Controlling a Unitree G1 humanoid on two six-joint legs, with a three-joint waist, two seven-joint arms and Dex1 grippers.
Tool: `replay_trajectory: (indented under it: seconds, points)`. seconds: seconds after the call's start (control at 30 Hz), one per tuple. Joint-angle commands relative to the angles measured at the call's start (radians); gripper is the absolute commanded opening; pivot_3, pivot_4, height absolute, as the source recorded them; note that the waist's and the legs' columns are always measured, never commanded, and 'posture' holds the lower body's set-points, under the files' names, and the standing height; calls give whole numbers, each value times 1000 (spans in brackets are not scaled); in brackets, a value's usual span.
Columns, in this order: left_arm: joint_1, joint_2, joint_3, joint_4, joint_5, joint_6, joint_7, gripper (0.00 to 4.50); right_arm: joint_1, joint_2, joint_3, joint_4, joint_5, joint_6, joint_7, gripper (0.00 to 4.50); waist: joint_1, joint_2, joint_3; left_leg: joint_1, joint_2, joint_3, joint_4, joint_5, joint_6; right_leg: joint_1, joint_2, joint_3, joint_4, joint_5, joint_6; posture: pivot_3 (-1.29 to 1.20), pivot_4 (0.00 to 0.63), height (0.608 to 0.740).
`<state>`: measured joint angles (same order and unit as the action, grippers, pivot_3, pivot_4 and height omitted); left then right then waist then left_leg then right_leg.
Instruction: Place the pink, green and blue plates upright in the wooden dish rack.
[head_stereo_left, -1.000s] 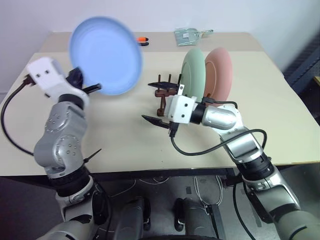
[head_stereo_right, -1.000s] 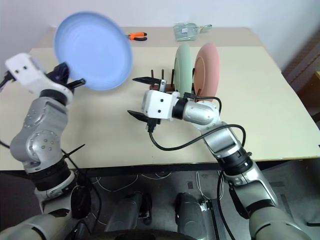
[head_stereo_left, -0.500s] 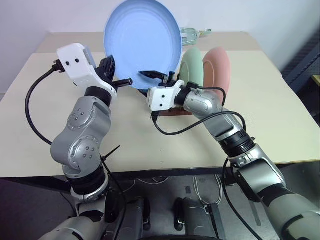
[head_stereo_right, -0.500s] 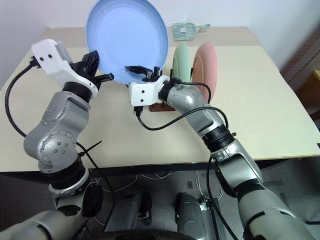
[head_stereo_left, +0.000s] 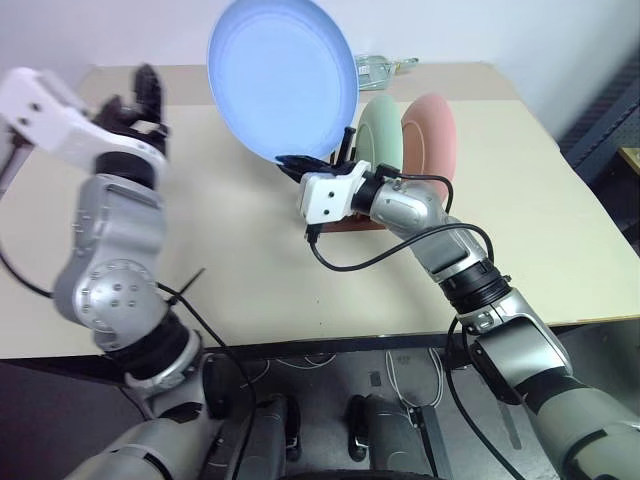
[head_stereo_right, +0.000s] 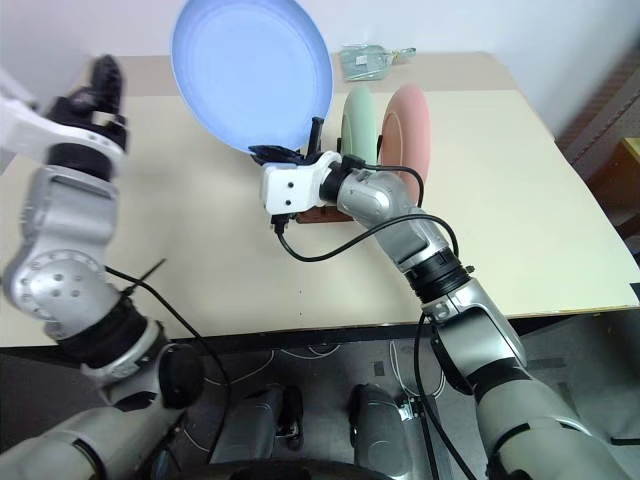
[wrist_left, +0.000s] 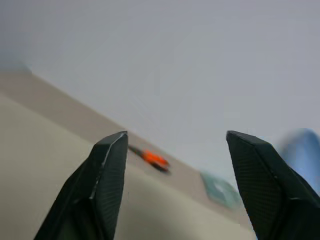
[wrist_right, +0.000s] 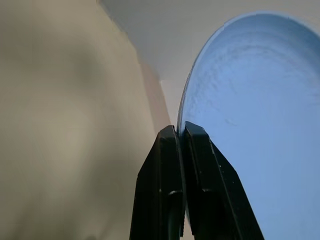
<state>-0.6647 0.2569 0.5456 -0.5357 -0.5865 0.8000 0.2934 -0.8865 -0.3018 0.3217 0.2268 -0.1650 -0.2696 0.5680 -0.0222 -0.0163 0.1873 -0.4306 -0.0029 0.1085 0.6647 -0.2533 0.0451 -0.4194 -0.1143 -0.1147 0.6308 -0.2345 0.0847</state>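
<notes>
Two plates, green and pink, already stand in the rack at frame centre. My right tool pinches the blue plate's lower rim, seemingly for slotting; my left tool, upper left, gapes empty.

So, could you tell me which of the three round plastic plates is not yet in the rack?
The light blue plate, pinched at its rim by the right hand.

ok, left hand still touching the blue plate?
Apart. The left eye view shows the left hand well off to the side of the blue plate, with bare table between them. Its fingers stand open and empty; the right hand pinches the plate's lower rim.
</notes>
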Motion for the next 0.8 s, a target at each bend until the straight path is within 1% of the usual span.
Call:
replay_trajectory:
  seconds: [0.03, 0.1, 0.17, 0.27, 0.4, 0.53, 0.73, 0.8]
  points:
    - [159, 154, -127, 31, 149, -92, -163, 3271, 2, 62, -141, -229, 379, 251, 96, 0, 2, 1, 0, 0, 0, 0, -1, 0, 0, 0, 0, 0, 1, 0, 0, 0, 150, 740]
    - [266, 199, -203, 53, 181, -129, -252, 3271, 14, 97, -214, -335, 596, 474, 76, 0, 11, 1, 0, 0, 0, 0, 0, 0, 0, 1, 0, 0, 0, 0, 0, 0, 150, 740]
    - [352, 209, -272, 68, 190, -153, -330, 3271, 30, 130, -285, -410, 786, 671, 10, 0, 16, 1, 0, 0, -1, -2, 0, -1, 0, 3, -2, -1, 0, 0, 0, 0, 150, 740]
    - [422, 180, -344, 89, 190, -185, -401, 3271, 54, 183, -364, -455, 945, 841, -126, 0, 13, 0, 0, 0, -1, -3, 0, -3, -3, 1, -5, 0, -2, 0, 0, 0, 150, 740]
    - [462, 141, -376, 92, 191, -208, -440, 3271, 80, 200, -411, -477, 1018, 929, -222, 0, 5, 1, 0, -1, -1, -1, -1, -3, -4, -4, -5, 2, 0, 0, -1, 0, 150, 740]
    - [481, 121, -383, 90, 178, -208, -475, 3271, 95, 210, -452, -454, 1071, 985, -283, 0, 2, 3, 0, -1, 0, 2, -2, -1, -1, -5, -4, 2, 1, 0, -1, 0, 150, 740]
    - [501, 114, -369, 84, 164, -194, -507, 3271, 87, 211, -522, -377, 1175, 1070, -330, 0, 9, 2, 0, -2, -1, 3, -2, -1, 1, -5, -4, 2, 0, 0, -1, 0, 150, 740]
    - [506, 110, -368, 85, 168, -195, -507, 3271, 79, 206, -531, -357, 1188, 1081, -334, 0, 9, 2, 0, -2, -1, 3, -2, -1, 1, -5, -4, 2, 0, 0, -1, 0, 150, 740]
